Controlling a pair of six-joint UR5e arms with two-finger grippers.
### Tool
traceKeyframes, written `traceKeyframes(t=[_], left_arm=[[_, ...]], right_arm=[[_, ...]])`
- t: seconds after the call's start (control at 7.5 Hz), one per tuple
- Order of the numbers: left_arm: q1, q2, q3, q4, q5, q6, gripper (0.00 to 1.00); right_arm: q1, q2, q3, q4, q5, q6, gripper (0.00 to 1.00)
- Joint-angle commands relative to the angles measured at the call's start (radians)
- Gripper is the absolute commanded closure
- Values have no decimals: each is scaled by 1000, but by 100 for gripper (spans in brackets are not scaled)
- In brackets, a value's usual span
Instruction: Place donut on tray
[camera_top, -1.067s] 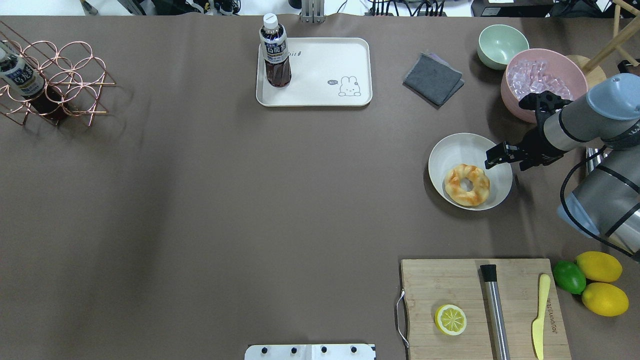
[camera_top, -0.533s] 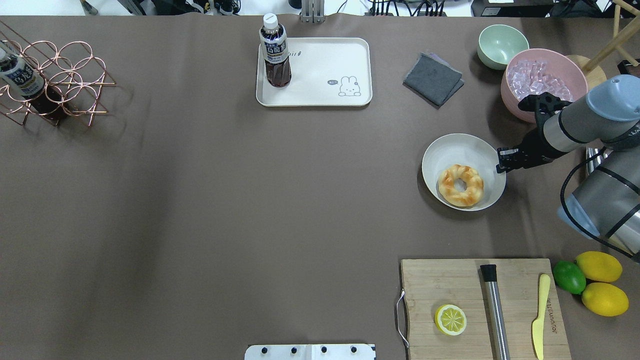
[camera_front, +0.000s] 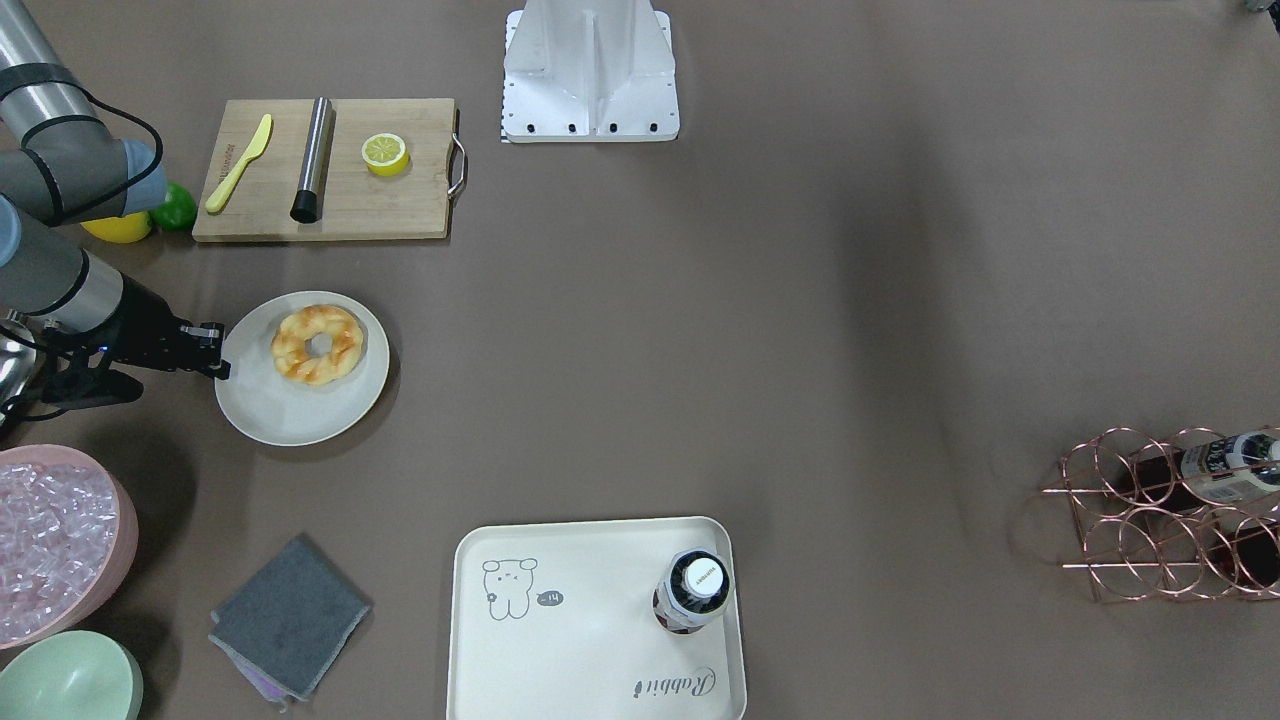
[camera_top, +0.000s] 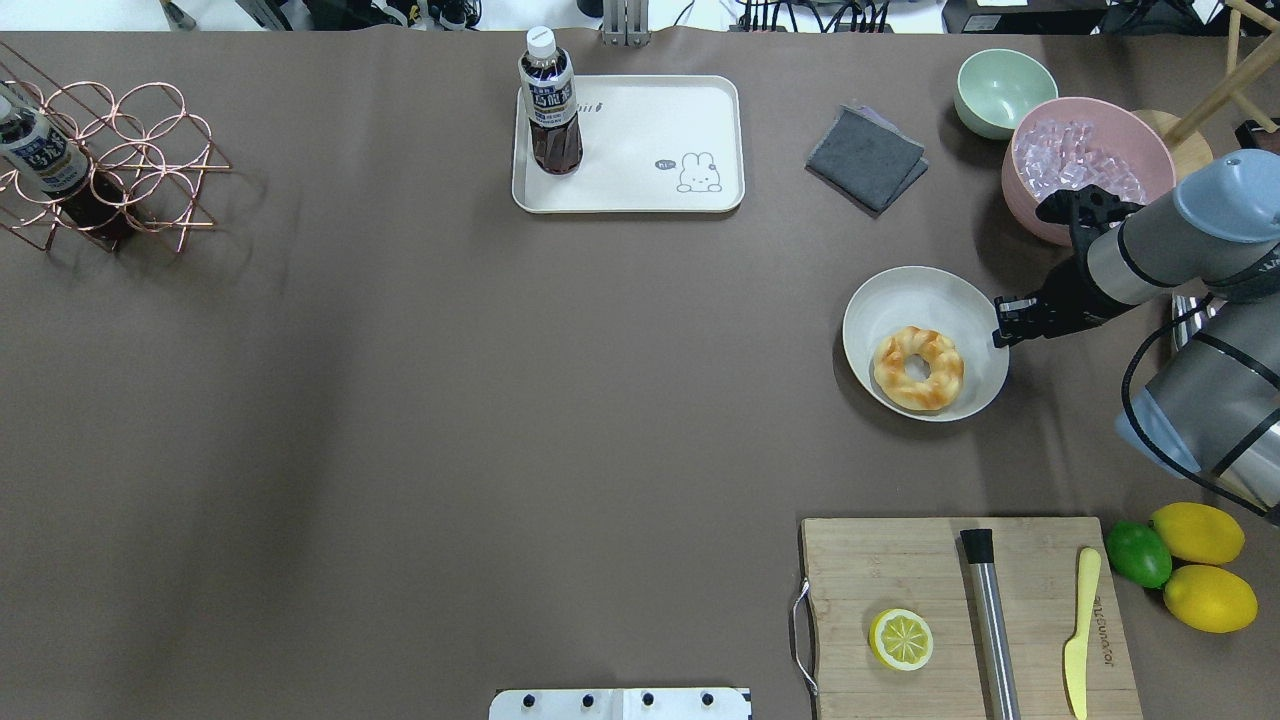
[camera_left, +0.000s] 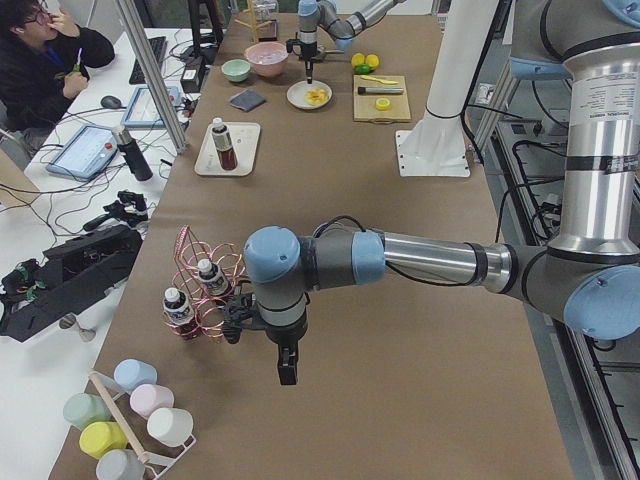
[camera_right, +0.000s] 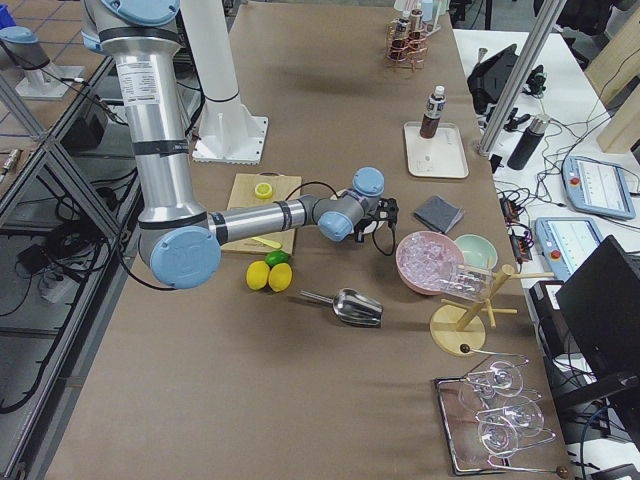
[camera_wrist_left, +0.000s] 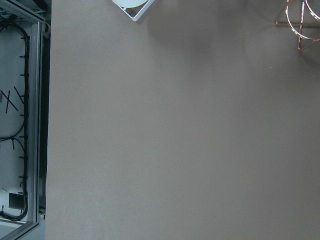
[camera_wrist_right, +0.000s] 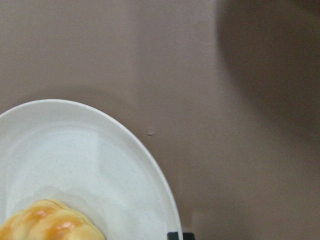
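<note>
Golden-orange and cream, the donut (camera_top: 918, 368) lies flat on the round white plate (camera_top: 925, 282), on the part of the plate nearer the robot; it is not on the tray (camera_top: 640, 190). The tray sits well apart from the plate, farther from the robot and off to the plate's left on the brown surface (camera_top: 400, 400); a dark bottle (camera_top: 550, 110) stands upright in the tray's corner farthest from the plate.

The right pincer (camera_top: 1003, 322) is low, right at the plate's rim on the robot's right side; it points at the plate and grips the rim. The left pincer (camera_left: 287, 368) hangs over bare surface very far from the plate, near the copper wire rack (camera_top: 110, 165); it shows only in the side view, so its state cannot be told.

A grey cloth (camera_top: 866, 157), a pink bowl (camera_top: 1085, 160) of clear cubes and a green bowl (camera_top: 1003, 90) lie beyond the plate; a wooden cutting board (camera_top: 900, 570) with a half lemon (camera_top: 901, 639) lies on the robot's side of the plate.
</note>
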Motion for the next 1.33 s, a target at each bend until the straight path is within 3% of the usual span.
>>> traceKeyframes(t=[0.0, 0.8, 1.2], left_arm=[[0, -1, 0, 0, 0, 0, 2], [0, 2, 2, 2, 0, -2, 2], [0, -1, 0, 2, 0, -3, 2]], right_arm=[[18, 12, 18, 4, 72, 7, 100], [29, 171, -1, -3, 83, 94, 100], [53, 405, -224, -5, 81, 174, 100]])
